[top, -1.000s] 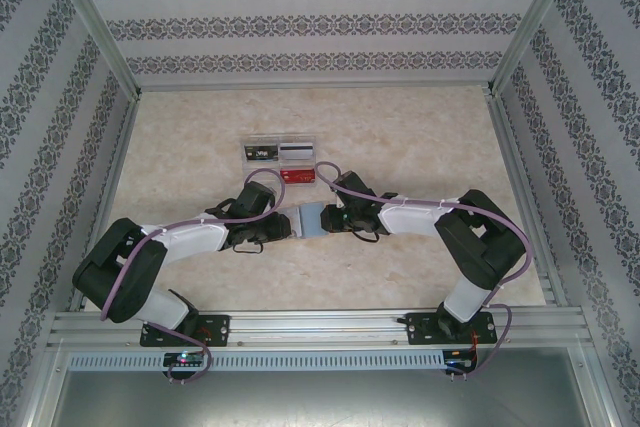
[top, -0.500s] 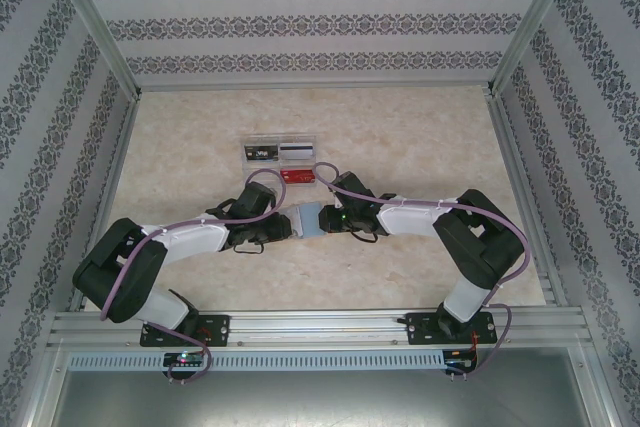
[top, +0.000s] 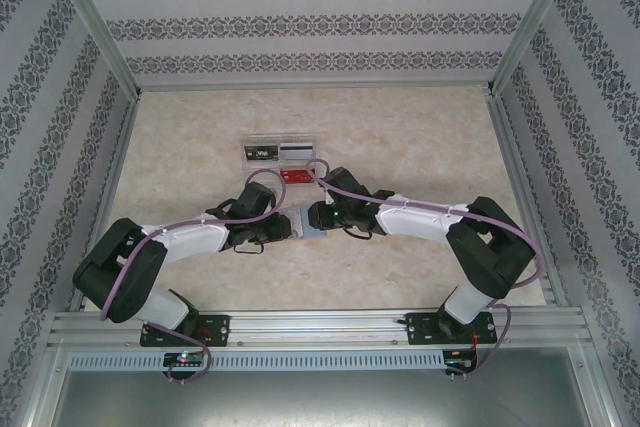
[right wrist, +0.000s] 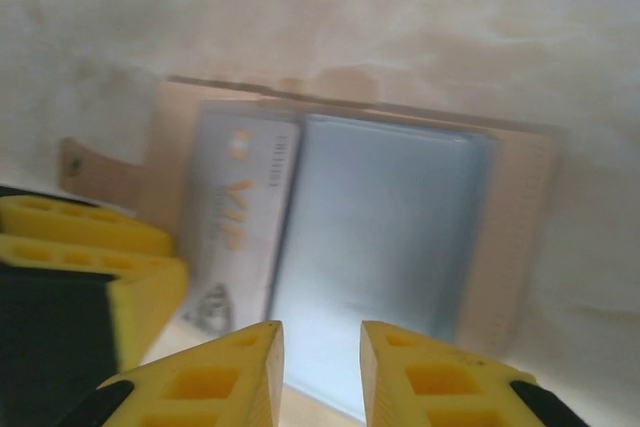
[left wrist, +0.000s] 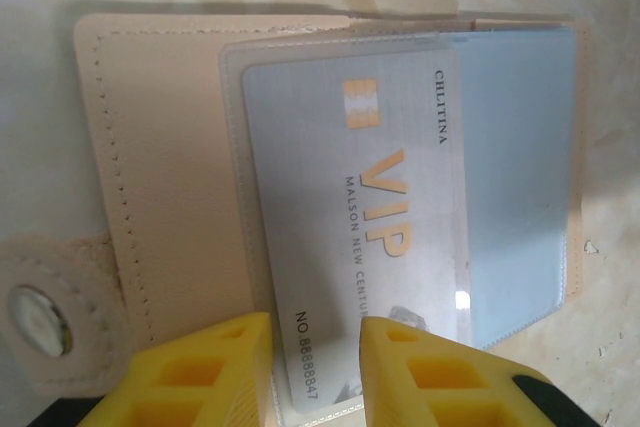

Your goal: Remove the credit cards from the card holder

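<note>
1. Lying open and flat on the table [top: 430, 137], the card holder [left wrist: 150, 147] sits at the middle of the top view, between the two wrists.
2. It looks soft and light: stitched tan material with a snap tab [left wrist: 45, 312] at the lower left of the left wrist view. I judge it will slide or lift unless something pins it.
3. The VIP card [left wrist: 360, 217], pale grey, looks thin, stiff and slick. Its lower end appears to lie just inside the clear pocket's edge, which is the best place to pinch it.
4. The blue-grey card [left wrist: 515, 177] lies to its right under a clear pocket, with little edge free.
5. The left gripper [left wrist: 315, 372] has its fingers slightly parted at the bottom of its frame, over the VIP card's lower end, clamping nothing visible.
6. The right gripper [right wrist: 320, 377] is likewise slightly parted above the blue-grey card, holding nothing.
7. Count: one holder, two cards in it, two grippers, and one clear tray [top: 280, 152] above centre in the top view with three more cards.
</note>
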Controlling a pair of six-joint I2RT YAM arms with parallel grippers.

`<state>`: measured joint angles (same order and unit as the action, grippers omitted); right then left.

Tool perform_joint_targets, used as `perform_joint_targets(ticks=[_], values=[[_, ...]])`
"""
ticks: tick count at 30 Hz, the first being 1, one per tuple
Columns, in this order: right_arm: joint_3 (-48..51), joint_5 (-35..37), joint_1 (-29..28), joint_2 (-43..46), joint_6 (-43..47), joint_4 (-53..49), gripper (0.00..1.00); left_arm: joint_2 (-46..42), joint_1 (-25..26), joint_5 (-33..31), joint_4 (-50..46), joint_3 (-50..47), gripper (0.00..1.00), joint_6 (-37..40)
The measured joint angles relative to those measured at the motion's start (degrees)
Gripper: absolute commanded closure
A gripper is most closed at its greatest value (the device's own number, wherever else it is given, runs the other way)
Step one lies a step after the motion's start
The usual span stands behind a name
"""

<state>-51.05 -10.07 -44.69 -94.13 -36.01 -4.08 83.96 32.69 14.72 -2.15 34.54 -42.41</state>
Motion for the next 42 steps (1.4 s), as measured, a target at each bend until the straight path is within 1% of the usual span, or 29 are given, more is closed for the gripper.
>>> perform_joint_targets(ticks=[11, 20, 31, 36, 42], values=[[-1.73, -6.82, -0.48, -6.34, -2.67, 2.73, 0.77, 0.00, 0.00, 0.00, -0.02, 0.00, 0.70, 0.00], [-2.69, -8.41, -0.48, -8.17, -3.30, 3.87, 0.78, 0.00, 0.00, 0.00, -0.02, -0.02, 0.70, 0.02], [-2.89, -8.70, -0.46, -9.38, -3.93, 3.96, 0.78, 0.00, 0.00, 0.00, 0.00, -0.02, 0.70, 0.00], [-2.91, -9.11, -0.48, -9.57, -4.61, 4.37, 0.83, 0.00, 0.00, 0.02, 0.00, -0.02, 0.70, 0.00], [-2.91, -9.44, -0.46, -9.66, -5.27, 4.76, 1.00, 0.00, 0.00, -0.04, -0.02, -0.02, 0.70, 0.00]])
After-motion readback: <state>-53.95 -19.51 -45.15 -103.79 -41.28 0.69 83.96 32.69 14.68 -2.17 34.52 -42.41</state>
